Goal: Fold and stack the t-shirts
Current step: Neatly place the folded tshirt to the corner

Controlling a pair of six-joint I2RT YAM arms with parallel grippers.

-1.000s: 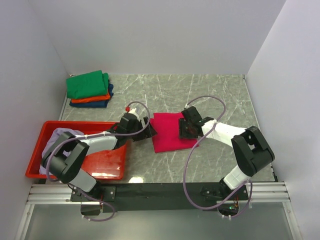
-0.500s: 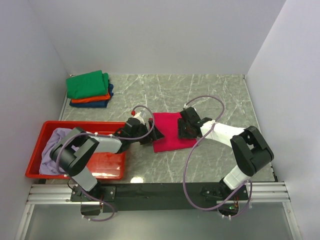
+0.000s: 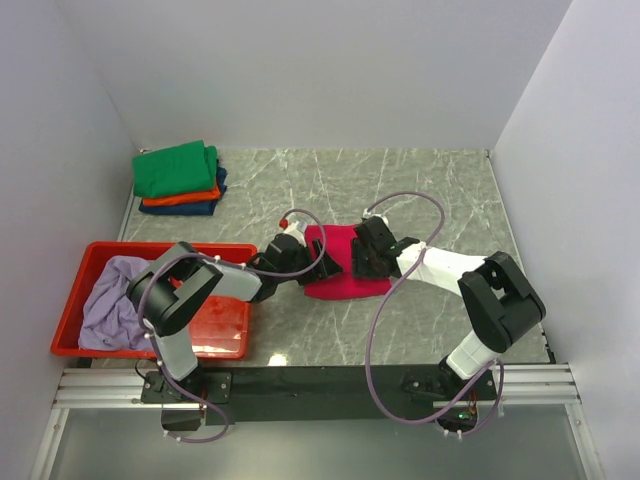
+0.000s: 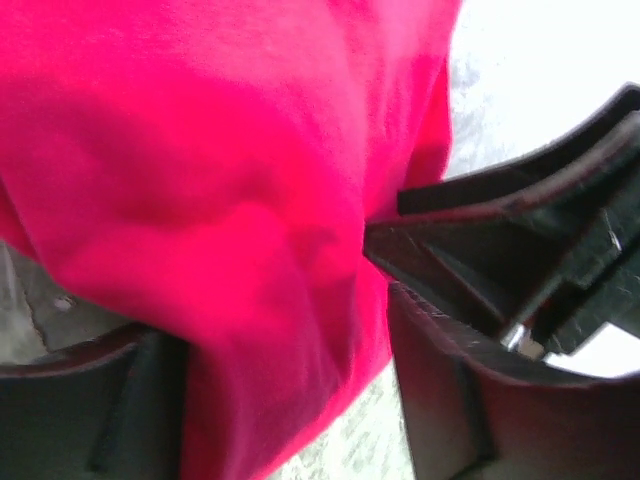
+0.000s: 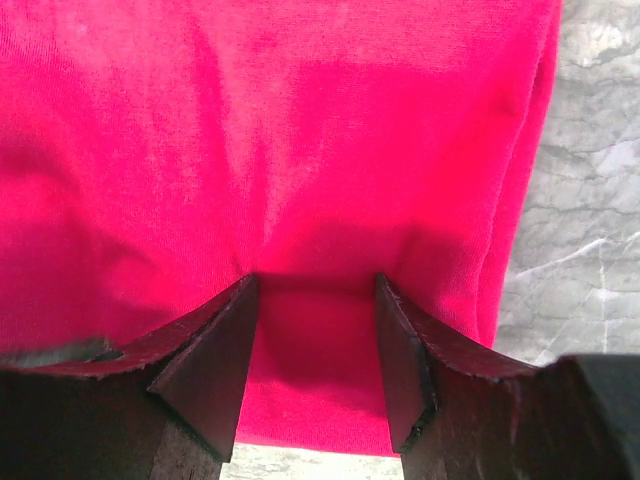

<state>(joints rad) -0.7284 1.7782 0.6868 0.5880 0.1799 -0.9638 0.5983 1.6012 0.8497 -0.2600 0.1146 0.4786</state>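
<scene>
The crimson-pink t-shirt (image 3: pixel 345 268) lies folded near the middle of the grey marbled table (image 3: pixel 430 190), and both arms meet over it. The left gripper (image 3: pixel 324 266) comes in from the left at the shirt's left edge. In its wrist view, a thick bunched fold of the crimson-pink cloth fills the space between its two dark fingers (image 4: pixel 455 400) and touches both of them, but the jaws are still closing on that fold. A strip of table shows under the raised cloth at the lower left of that view. The right gripper (image 3: pixel 361 262) sits on the right part of the same shirt, just beside the left one. Its wrist view shows its fingers (image 5: pixel 210 360) parted, their tips resting on the flat cloth, with smooth crimson-pink fabric lying in the gap between them; nothing is pinched there. Beyond those fingers the shirt's right edge runs along bare marble. At the far left of the table is a stack of folded shirts, well apart from the arms: the green t-shirt (image 3: pixel 177 168) is on top, the orange t-shirt (image 3: pixel 178 198) is under it, and the dark blue t-shirt (image 3: pixel 196 208) is at the bottom. At the near left stands a red plastic tray (image 3: pixel 160 246), and the pale lavender t-shirt (image 3: pixel 110 305) lies crumpled in its left part.
</scene>
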